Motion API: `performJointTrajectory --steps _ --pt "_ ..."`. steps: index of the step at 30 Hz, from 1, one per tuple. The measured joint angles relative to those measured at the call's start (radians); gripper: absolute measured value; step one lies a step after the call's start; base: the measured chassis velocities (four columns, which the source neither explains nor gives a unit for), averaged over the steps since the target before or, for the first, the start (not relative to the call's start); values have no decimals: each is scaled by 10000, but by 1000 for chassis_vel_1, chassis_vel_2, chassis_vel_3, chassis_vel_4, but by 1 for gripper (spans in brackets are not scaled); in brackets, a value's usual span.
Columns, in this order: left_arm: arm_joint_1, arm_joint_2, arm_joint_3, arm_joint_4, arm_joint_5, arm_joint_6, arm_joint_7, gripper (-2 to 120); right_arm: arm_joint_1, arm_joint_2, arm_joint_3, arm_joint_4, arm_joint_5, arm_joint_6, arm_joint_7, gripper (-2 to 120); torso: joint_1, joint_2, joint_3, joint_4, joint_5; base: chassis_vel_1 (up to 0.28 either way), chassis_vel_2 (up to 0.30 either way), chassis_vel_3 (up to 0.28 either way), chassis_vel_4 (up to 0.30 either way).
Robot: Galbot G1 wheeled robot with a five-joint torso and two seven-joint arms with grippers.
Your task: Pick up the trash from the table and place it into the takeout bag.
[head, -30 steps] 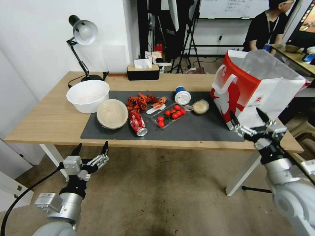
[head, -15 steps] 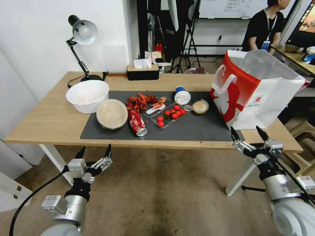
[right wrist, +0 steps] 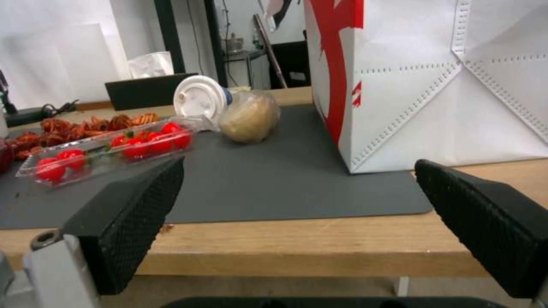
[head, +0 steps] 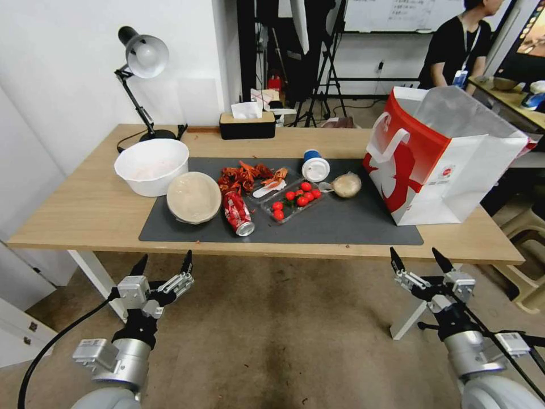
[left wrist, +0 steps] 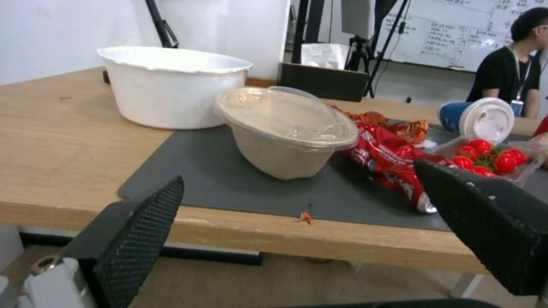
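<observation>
Both grippers hang spread and empty above and just in front of the tabletop's (head: 85, 216) near edge — left gripper (head: 162, 267) short of the bowl (head: 194, 197) and can (head: 238, 212), right gripper (head: 417, 261) short of the bag (head: 448, 153) — so move in over the edge first, then pinch the lump (head: 347, 184) beside the bag.

The round beige lidded bowl (head: 194, 197) is sitting left of the red soda can (head: 238, 212). The red-and-white paper takeout bag (head: 440, 159) is standing right of both.
</observation>
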Motion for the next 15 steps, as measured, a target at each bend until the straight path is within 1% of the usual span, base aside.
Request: performJointTrajectory --steps 6,15 --pt "-18 -67 29 81 41 -47 36 100 -267 322 -121 -86 -261 108 -62 100 0 0 1 0 -1 0 0 0 0" --pt "66 -132 17 54 102 -110 55 100 -327 524 -235 -119 -409 134 -84 100 0 1 1 0 0 0 0 0 0"
